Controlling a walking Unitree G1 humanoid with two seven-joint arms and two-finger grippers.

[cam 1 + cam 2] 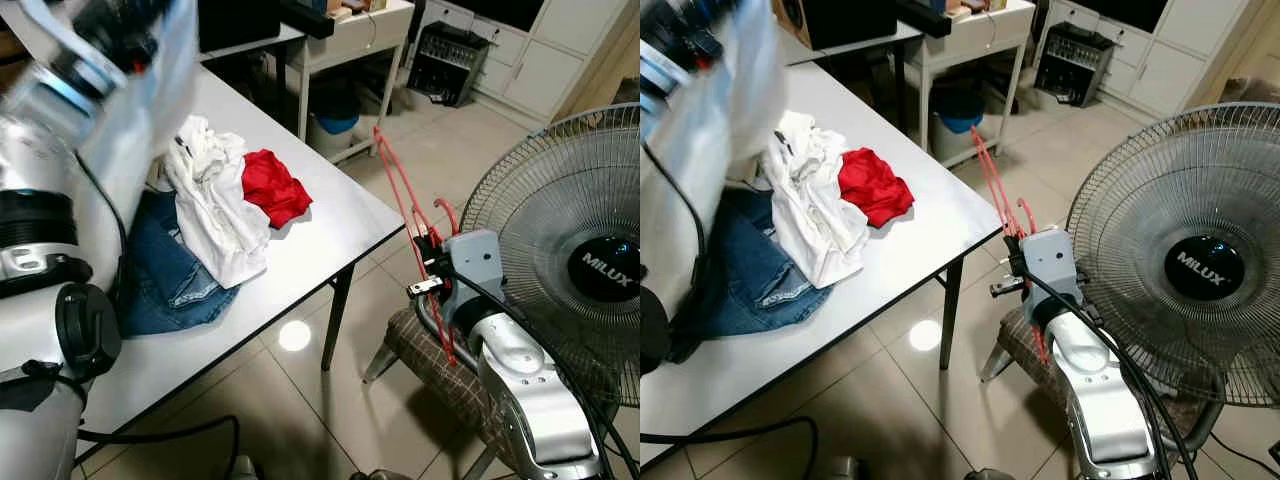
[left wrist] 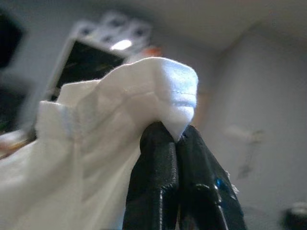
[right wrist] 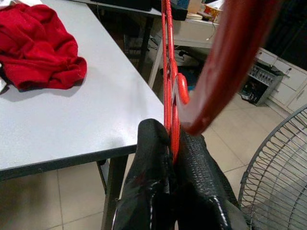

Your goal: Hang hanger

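Closest to the head camera, on the robot's left, the left arm was raised high and blurred, and its left gripper point(image 2: 177, 143) had its fingers pressed together on a fold of a white garment point(image 2: 96, 143), lifted clear of the table point(image 1: 300, 260). On the table lay blue jeans point(image 1: 165, 270), a heap of white cloth point(image 1: 215, 205) and, just beside it, a red garment point(image 1: 273, 187). Beyond the table's corner, the right gripper point(image 3: 171, 143) pinched the red hanger point(image 1: 398, 185) low on its frame, holding it upright in the air beside the table edge, above a chair seat point(image 1: 430, 365) and in front of a fan point(image 1: 560, 250). Judging by this, the step in hand was laying the garment out on the table. Next, the left gripper would need to lay the garment on the table and let go of it, while the hanger stayed where it was.
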